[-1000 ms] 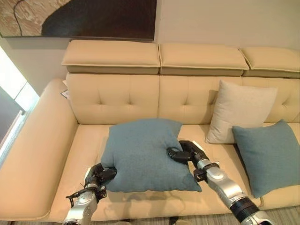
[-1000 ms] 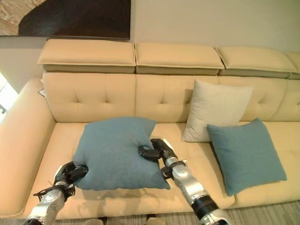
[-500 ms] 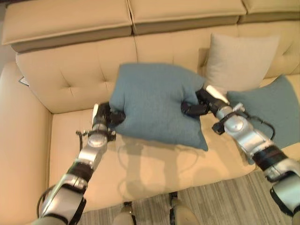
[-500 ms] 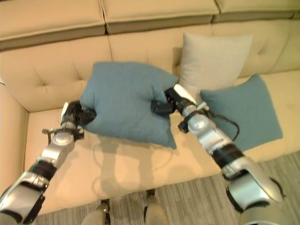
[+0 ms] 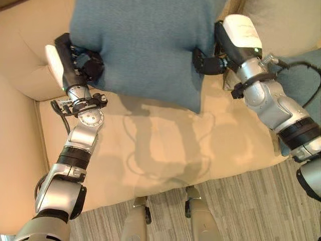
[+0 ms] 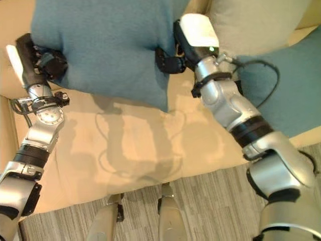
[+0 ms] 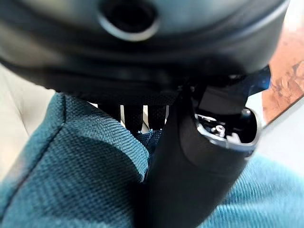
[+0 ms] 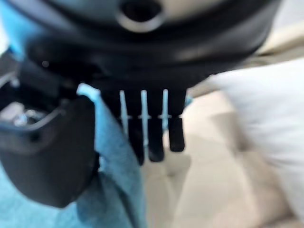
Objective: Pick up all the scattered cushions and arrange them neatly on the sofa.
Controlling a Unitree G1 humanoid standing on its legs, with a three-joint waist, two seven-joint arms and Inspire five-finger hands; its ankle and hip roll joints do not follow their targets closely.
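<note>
Teal cushion [image 5: 143, 45] pinched by left hand [image 5: 83, 63] and right hand [image 5: 210, 63] above sofa [image 5: 165, 150].

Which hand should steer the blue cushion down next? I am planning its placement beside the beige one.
Probably the right hand: it pinches the blue cushion on the edge nearest the beige cushion. The left hand grips the far edge.

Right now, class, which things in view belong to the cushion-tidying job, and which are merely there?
Job: teal cushion pinched between left hand and right hand; beige cushion; second teal cushion; sofa.
Merely there: striped carpet.
</note>
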